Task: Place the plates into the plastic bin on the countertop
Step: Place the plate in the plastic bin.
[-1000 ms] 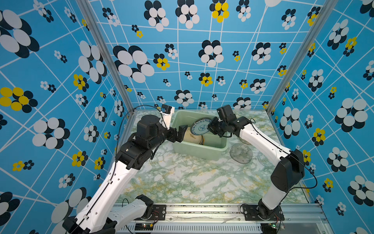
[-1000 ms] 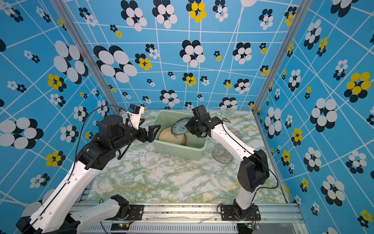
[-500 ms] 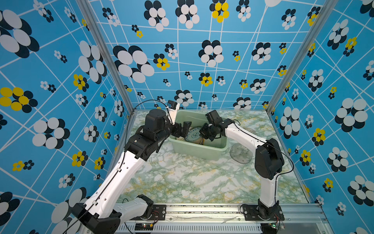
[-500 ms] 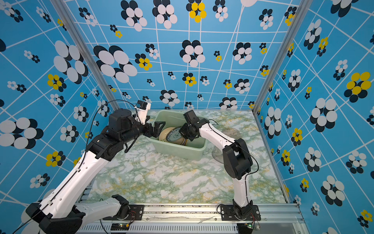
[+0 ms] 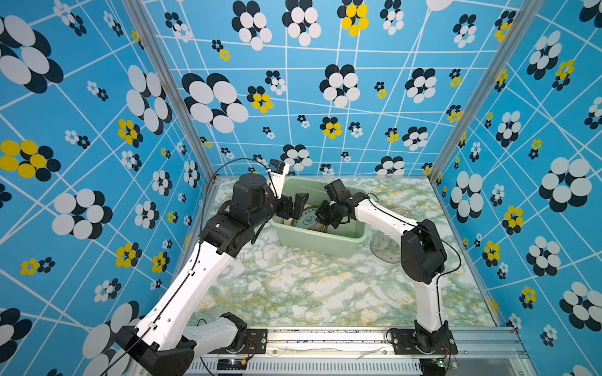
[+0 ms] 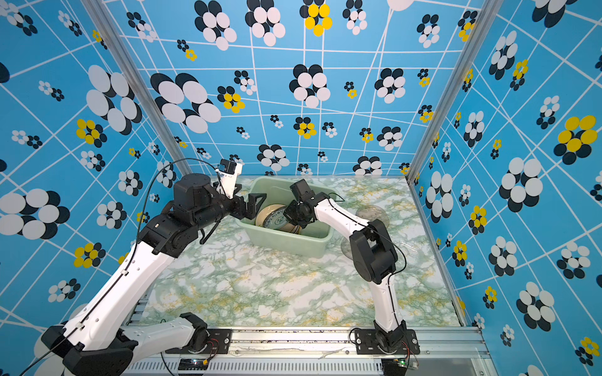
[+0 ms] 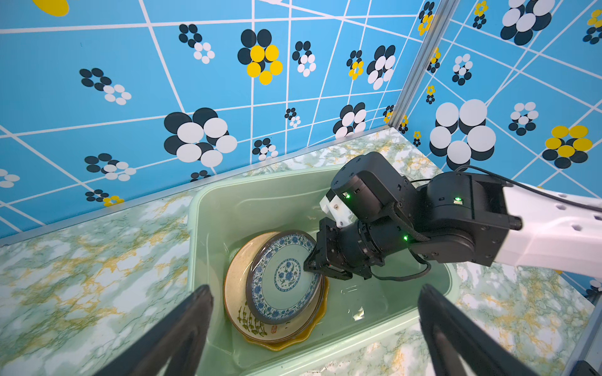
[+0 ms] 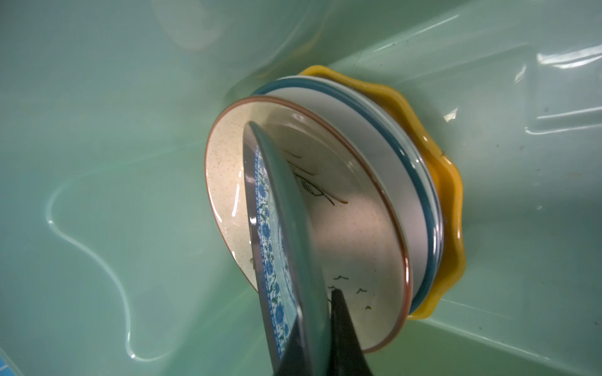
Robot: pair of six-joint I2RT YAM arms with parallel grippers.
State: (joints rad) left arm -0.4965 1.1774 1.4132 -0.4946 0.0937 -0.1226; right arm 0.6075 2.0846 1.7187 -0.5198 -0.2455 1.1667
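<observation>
Three clear glass plates [image 5: 384,248] lie on the green-veined marble desk [image 5: 293,286], to the right of the mint-green bin [image 5: 321,244]. One is just beside the bin's near right corner, partly hidden by the elbow of the right arm [image 5: 423,254]; another lies farther back, beside the same arm. The remaining plates are stacked inside the bin, at the end nearer the left arm. A yellow scalloped plate [image 8: 451,195] sits at the bottom, with white plates [image 8: 391,182] rimmed in dark blue-green on it; their number is hard to tell. A speckled cream plate [image 7: 237,286] with plant drawings lies on top of those. The right end effector [image 7: 309,265] reaches down into the bin and is closed narrowly on the rim of the blue-and-white plate [image 7: 283,280]. The right wrist view shows that rim pinched edge-on between the dark fingers [image 8: 342,325]. This plate is tilted, its free edge down in the cream plate and its gripped edge raised. The left end effector [image 5: 297,205] hangs over the bin's left rim with its jaws spread wide, holding nothing and touching no plate. In the left wrist view its two fingers frame the stack from above.
</observation>
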